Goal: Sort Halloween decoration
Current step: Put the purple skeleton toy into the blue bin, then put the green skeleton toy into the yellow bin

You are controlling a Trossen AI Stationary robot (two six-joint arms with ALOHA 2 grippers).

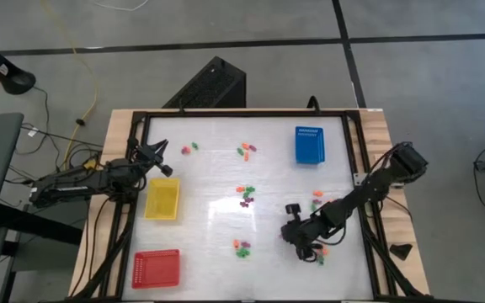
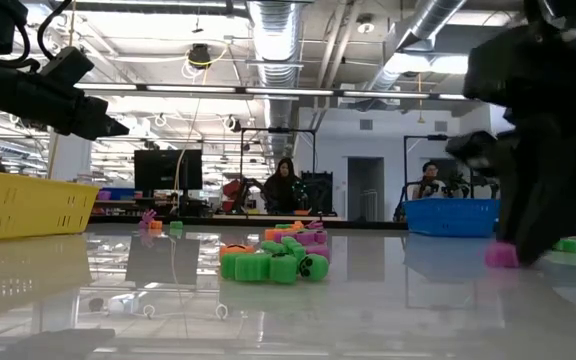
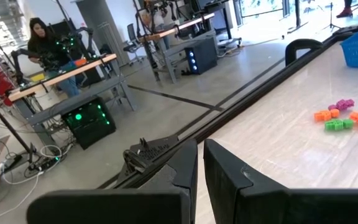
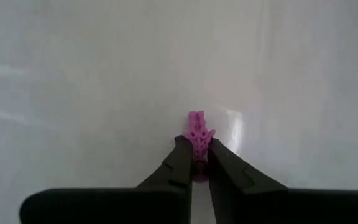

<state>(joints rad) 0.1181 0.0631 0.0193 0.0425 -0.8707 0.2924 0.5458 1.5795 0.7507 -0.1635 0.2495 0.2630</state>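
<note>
Low over the white table [image 1: 217, 168], toward its right near corner, the right gripper [image 4: 196, 167] has its two dark fingers pressed against the sides of a small purple piece [image 4: 198, 138], which sticks out ahead of the fingertips and hangs just above the surface. From the low camera the same purple piece [image 2: 501, 254] hangs just over the tabletop right at the foot of the dark arm, with a green piece [image 2: 571, 244] just beyond it. From above, the right gripper [image 1: 303, 246] hangs over bare table, with a small scatter of orange and green pieces [image 1: 321, 251] off to the right, by its arm.

The other decorations lie in loose clusters well apart from that spot: one near the front middle [image 1: 242, 247], one at the table's centre [image 1: 244, 195], one farther back [image 1: 246, 151], a pair toward the back left [image 1: 190, 148], and a few beside the right arm [image 1: 317, 199]. Nothing lies between the fingers and the purple piece.

The blue tray [image 1: 309, 145] stands at the back right, the yellow tray [image 1: 162, 199] at mid left, and the red tray [image 1: 156, 268] at the front left corner.

The left gripper [image 1: 162, 160] waits above the table's left side, just behind the yellow tray, its fingers [image 3: 182, 168] pressed together and holding nothing.
</note>
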